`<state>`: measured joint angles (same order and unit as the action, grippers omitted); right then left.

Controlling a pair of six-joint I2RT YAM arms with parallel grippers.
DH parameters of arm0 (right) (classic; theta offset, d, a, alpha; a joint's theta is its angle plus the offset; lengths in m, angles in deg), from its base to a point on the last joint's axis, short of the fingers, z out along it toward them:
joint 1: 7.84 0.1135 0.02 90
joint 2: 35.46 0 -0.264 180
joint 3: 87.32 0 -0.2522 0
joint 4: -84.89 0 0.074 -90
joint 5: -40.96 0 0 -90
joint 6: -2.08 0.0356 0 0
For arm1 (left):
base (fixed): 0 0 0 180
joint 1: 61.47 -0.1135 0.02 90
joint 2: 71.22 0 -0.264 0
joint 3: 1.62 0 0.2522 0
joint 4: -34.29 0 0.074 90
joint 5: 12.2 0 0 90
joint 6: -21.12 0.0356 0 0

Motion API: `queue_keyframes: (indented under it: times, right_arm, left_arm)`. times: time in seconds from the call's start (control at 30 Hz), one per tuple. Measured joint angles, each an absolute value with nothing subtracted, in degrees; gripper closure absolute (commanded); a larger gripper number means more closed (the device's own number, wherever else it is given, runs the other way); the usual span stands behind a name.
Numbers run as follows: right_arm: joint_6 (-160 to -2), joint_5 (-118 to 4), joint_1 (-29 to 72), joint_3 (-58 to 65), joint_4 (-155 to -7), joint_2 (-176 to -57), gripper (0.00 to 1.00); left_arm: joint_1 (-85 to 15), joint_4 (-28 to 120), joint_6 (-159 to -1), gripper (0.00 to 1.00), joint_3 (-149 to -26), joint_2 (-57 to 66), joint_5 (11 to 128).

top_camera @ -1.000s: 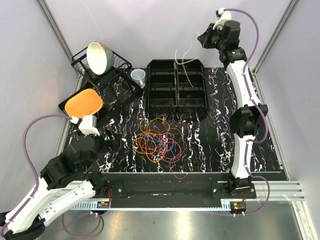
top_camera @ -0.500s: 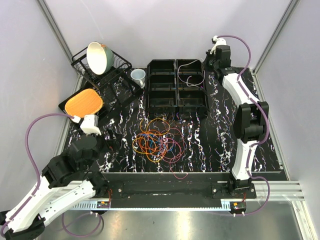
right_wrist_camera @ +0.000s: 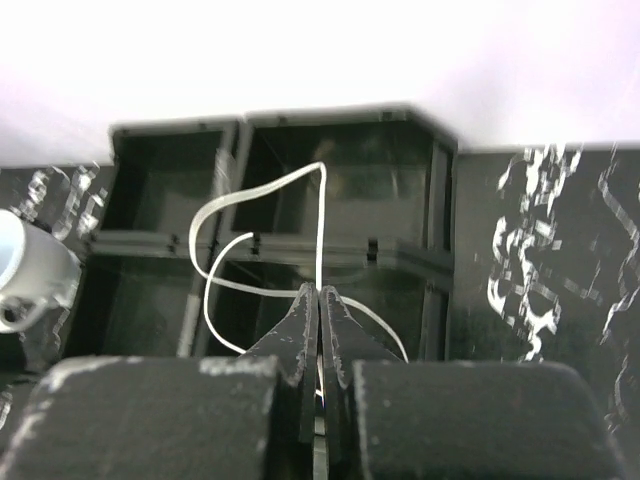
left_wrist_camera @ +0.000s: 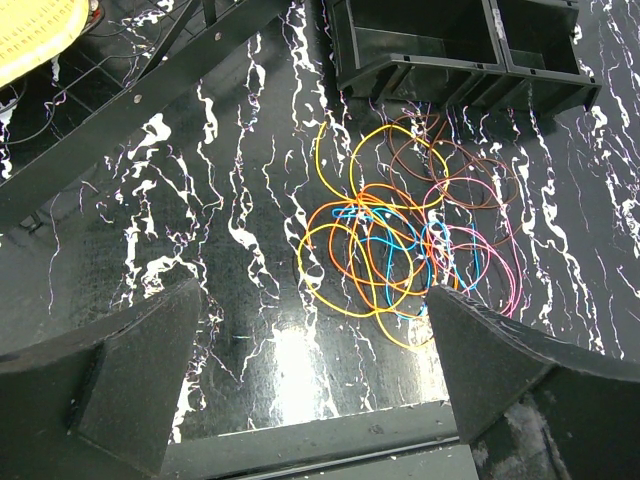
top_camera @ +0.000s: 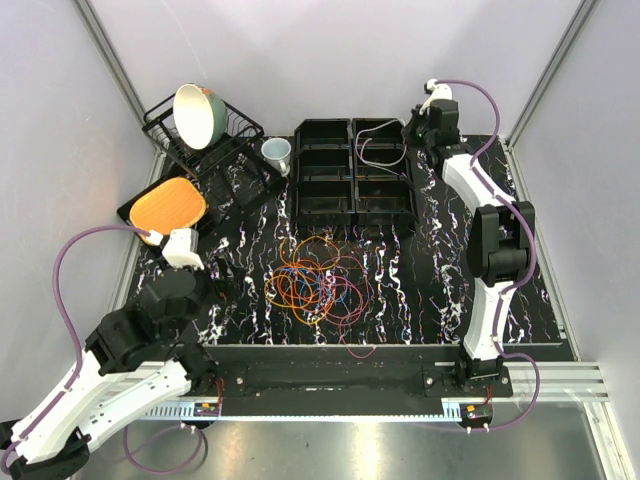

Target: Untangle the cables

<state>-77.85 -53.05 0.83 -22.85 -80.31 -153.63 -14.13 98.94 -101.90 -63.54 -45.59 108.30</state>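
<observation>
A tangle of thin cables (top_camera: 315, 280), orange, yellow, blue, red and maroon, lies on the black marbled table in front of the bins. It also shows in the left wrist view (left_wrist_camera: 400, 250). My left gripper (top_camera: 215, 282) is open and empty, well above the table to the left of the tangle (left_wrist_camera: 312, 300). My right gripper (top_camera: 412, 125) is shut on a thin white cable (right_wrist_camera: 320, 220) over the back right compartment of the bins. The white cable (top_camera: 375, 150) loops into that compartment. The closed jaws (right_wrist_camera: 319, 292) pinch one strand.
A black bin block of several compartments (top_camera: 320, 185) stands at the back middle. A dish rack (top_camera: 235, 135) with a tilted bowl (top_camera: 198, 115) is at the back left. A white cup (top_camera: 277, 153) stands beside it. An orange board on a tray (top_camera: 168, 205) is at the left.
My right gripper has come down and forward from high up to the back right compartment, carrying the white cable, which now loops inside it. The left arm has barely moved.
</observation>
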Motion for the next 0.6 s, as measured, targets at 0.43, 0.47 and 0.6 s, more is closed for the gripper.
queue_keyframes:
  times: [0.43, 0.47, 0.6]
  right_arm:
    - [-75.4, -53.2, 0.8, -16.5, -83.1, -153.6, 1.00]
    - [-75.2, -53.2, 0.8, -16.6, -83.1, -153.6, 1.00]
    - [-74.6, -54.7, 0.8, -17.0, -83.2, -153.6, 0.61]
  left_arm:
    - [-14.2, 98.9, -101.9, 0.01, -63.5, -45.6, 108.3]
    - [-14.3, 98.9, -101.9, 0.01, -63.5, -45.6, 108.3]
    - [-14.3, 98.9, -101.9, 0.01, -63.5, -45.6, 108.3]
